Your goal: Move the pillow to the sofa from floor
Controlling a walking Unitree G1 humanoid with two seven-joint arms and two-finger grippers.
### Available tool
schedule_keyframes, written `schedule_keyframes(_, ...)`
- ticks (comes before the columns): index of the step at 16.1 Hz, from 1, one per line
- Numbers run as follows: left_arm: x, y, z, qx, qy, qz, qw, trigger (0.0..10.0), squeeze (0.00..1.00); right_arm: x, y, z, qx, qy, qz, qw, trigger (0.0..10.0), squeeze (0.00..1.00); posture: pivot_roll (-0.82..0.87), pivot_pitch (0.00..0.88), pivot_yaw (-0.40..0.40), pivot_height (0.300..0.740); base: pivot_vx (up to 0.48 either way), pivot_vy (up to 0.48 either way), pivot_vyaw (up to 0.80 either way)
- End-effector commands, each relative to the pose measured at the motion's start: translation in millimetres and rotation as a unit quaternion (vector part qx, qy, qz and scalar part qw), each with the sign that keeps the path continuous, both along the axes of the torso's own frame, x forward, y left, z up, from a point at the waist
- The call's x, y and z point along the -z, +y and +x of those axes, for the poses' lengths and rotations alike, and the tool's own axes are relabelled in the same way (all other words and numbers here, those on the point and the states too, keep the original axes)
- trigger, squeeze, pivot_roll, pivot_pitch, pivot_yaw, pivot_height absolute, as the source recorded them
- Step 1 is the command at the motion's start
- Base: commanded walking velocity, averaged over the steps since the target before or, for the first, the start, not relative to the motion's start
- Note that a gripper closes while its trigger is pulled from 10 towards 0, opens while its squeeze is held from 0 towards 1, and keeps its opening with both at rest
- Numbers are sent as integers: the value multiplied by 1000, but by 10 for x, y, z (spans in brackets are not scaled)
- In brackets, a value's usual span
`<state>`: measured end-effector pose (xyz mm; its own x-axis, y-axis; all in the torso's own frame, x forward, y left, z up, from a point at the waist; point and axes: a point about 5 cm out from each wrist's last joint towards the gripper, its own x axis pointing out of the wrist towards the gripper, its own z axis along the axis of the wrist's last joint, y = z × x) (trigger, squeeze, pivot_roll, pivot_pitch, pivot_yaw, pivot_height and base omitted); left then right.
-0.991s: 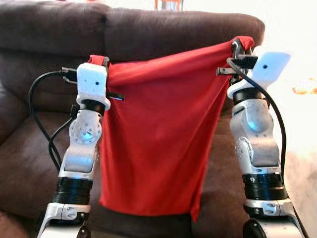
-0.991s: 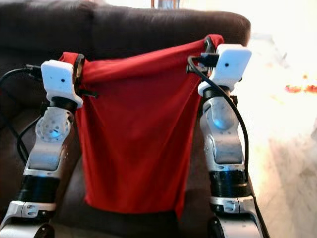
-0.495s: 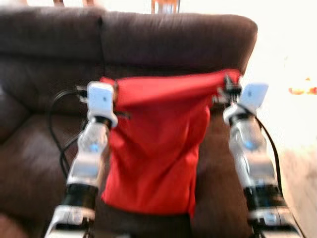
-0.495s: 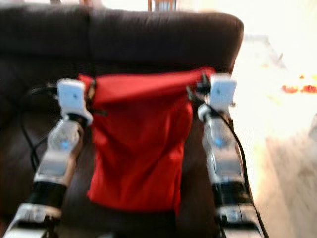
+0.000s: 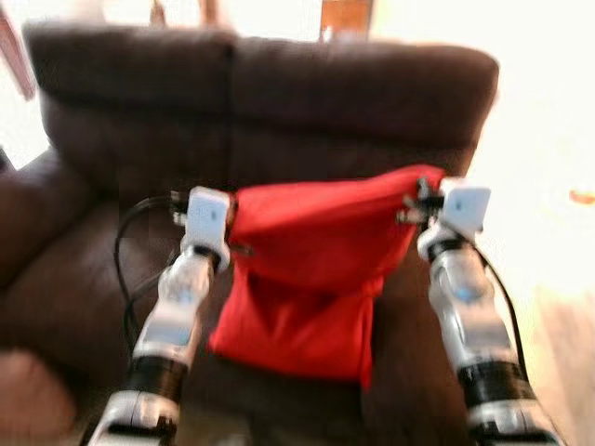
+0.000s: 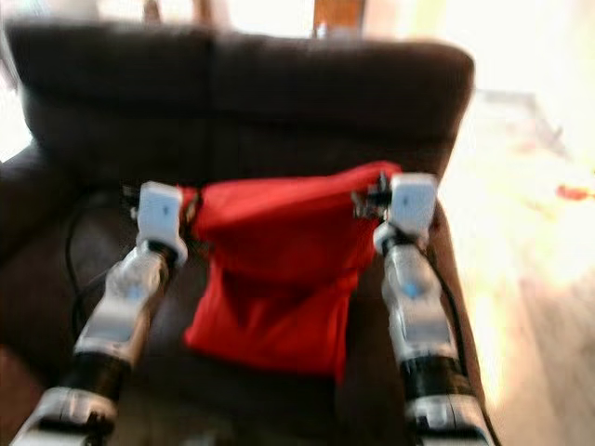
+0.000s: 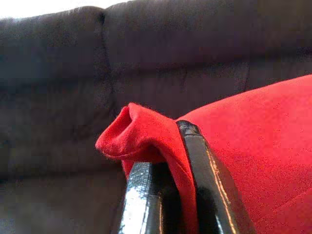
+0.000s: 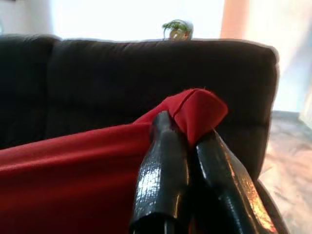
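Observation:
A limp red pillow (image 5: pixel 311 274) hangs between my two arms over the seat of a dark brown sofa (image 5: pixel 279 102). My left gripper (image 7: pixel 168 168) is shut on its left top corner, with red cloth pinched between the black fingers (image 7: pixel 209 180). My right gripper (image 8: pixel 187 146) is shut on the right top corner (image 8: pixel 200 109). The pillow's lower part folds against the seat cushion (image 5: pixel 307 325). Both eye views are blurred.
The sofa's backrest (image 6: pixel 242 93) rises right behind the pillow and its left armrest (image 5: pixel 28 223) curves in at the left. Bright marble-like floor (image 6: pixel 539 279) lies to the right of the sofa. A small plant (image 8: pixel 176 29) stands behind the backrest.
Both arms have reached forward and lower with the pillow, which now sags and folds onto the seat instead of hanging full length. The camera view has also shifted.

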<state>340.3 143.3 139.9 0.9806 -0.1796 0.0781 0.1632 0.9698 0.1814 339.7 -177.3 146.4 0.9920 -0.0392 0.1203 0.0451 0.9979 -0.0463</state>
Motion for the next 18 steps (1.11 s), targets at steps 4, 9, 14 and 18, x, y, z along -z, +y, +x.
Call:
schedule_keyframes(4, 23, 127, 16, -23, 6, 7, 1000, 10000, 0, -34, -135, 4, 24, -14, -1, 1000, 10000, 0, 21, 0, -33, 740, 0, 0, 0)
schedule_keyframes(9, 95, 160, 34, -27, 18, 2, 999, 10000, 0, 37, -134, 14, 22, -4, -2, 1000, 10000, 0, 20, 7, -36, 740, 0, 0, 0)
schedule_keyframes(14, 107, 182, 32, -37, 17, 1, 999, 10000, 1000, 24, -105, 11, 12, -10, 3, 1000, 10000, 1000, 20, 12, -38, 740, 0, 0, 0)
schedule_keyframes(18, 111, 186, 39, -41, 14, 5, 999, 10000, 1000, 16, -101, 23, 11, -14, 2, 1000, 10000, 1000, 21, 13, -40, 740, 0, 0, 0)
